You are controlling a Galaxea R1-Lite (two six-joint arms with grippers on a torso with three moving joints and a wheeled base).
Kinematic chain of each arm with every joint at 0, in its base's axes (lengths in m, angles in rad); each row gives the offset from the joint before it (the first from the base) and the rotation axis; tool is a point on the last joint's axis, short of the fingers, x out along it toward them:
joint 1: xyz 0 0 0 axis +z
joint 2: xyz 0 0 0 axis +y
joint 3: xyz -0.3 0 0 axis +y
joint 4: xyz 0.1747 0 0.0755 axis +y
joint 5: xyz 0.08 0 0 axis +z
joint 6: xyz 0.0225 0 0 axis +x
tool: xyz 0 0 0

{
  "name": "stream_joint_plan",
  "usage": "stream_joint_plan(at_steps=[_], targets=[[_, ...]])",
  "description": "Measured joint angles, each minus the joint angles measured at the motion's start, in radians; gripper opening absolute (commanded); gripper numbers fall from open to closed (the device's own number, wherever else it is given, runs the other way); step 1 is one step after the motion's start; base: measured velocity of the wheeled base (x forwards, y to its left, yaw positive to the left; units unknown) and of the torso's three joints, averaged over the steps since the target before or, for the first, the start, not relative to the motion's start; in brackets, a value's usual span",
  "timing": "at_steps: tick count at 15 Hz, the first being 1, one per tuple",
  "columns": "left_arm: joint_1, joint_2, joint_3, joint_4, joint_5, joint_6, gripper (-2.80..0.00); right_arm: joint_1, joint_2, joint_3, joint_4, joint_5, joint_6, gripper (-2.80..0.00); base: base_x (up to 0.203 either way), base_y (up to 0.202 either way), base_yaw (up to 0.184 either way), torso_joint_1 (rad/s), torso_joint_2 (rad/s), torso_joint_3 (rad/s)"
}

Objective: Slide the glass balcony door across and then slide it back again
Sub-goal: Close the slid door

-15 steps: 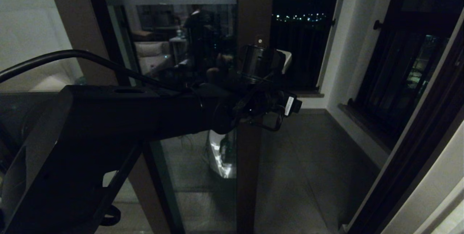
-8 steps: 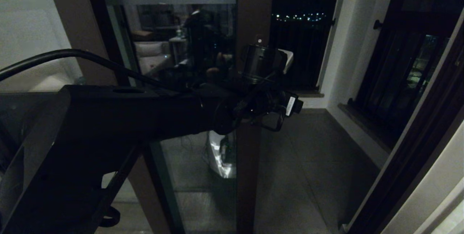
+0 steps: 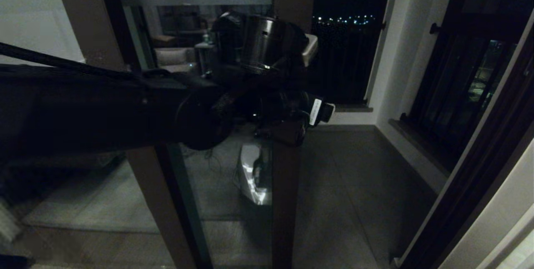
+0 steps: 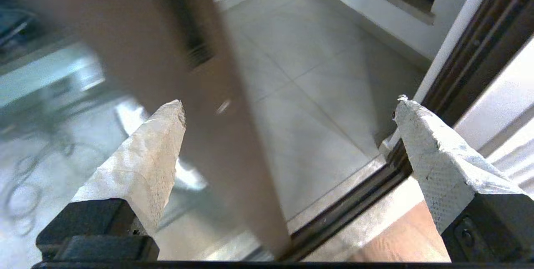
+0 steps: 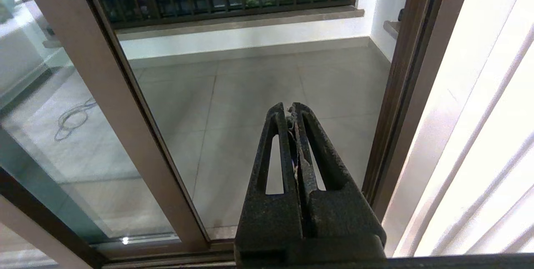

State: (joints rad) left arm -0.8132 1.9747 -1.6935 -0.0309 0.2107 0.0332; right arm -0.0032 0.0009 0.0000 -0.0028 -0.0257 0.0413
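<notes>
Glass balcony door [image 3: 233, 94]: one, partly slid across; its brown stile [image 4: 200, 106] stands between the left gripper's two fingers.
Left gripper [image 4: 288, 106]: spread wide, two wrapped fingers [image 4: 142, 164], nothing held.
Right gripper [image 5: 292, 112]: two fingers pressed together, empty, parked low facing the balcony floor [image 5: 258, 89].
Opening: one, right of the stile.

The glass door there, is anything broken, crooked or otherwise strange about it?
Nothing looks damaged. The glass balcony door stands partly slid aside, its frame upright, the balcony floor bare beyond. The left gripper is open by the door's edge, holding nothing. The right gripper is shut and idle.
</notes>
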Motion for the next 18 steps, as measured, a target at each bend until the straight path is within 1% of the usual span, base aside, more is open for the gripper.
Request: stream_joint_plan(at_steps=[4,7,8,9,11,13,16,18], targets=[[0.031,-0.255,0.222,0.003,0.069,0.000,0.00,0.000,0.000,0.000,0.000,0.000,0.000,-2.80,0.000,0.000,0.000,0.000,0.00,0.000],[0.050,-0.439,0.386,0.004,0.090,0.007,0.00,0.000,0.000,0.000,0.000,0.000,0.000,-2.80,0.000,0.000,0.000,0.000,0.00,0.000],[0.053,-0.500,0.434,0.005,0.107,0.008,0.00,0.000,0.000,0.000,0.000,0.000,0.000,-2.80,0.000,0.000,0.000,0.000,0.00,0.000],[0.055,-0.559,0.479,0.006,0.132,0.009,-2.80,0.000,0.000,0.000,0.000,0.000,0.000,-2.80,0.000,0.000,0.000,0.000,0.00,0.000],[0.057,-0.668,0.556,0.016,0.182,0.009,-2.80,0.000,0.000,0.000,0.000,0.000,0.000,-2.80,0.000,0.000,0.000,0.000,0.00,0.000],[0.065,-0.776,0.608,0.063,0.201,0.009,-2.80,0.000,0.000,0.000,0.000,0.000,0.000,-2.80,0.000,0.000,0.000,0.000,0.00,0.000],[0.141,-0.903,0.643,0.132,0.206,0.008,-2.80,0.000,0.000,0.000,0.000,0.000,0.000,-2.80,0.000,0.000,0.000,0.000,0.00,0.000],[0.214,-0.971,0.662,0.145,0.203,0.009,-2.80,0.000,0.000,0.000,0.000,0.000,0.000,-2.80,0.000,0.000,0.000,0.000,0.00,0.000]])
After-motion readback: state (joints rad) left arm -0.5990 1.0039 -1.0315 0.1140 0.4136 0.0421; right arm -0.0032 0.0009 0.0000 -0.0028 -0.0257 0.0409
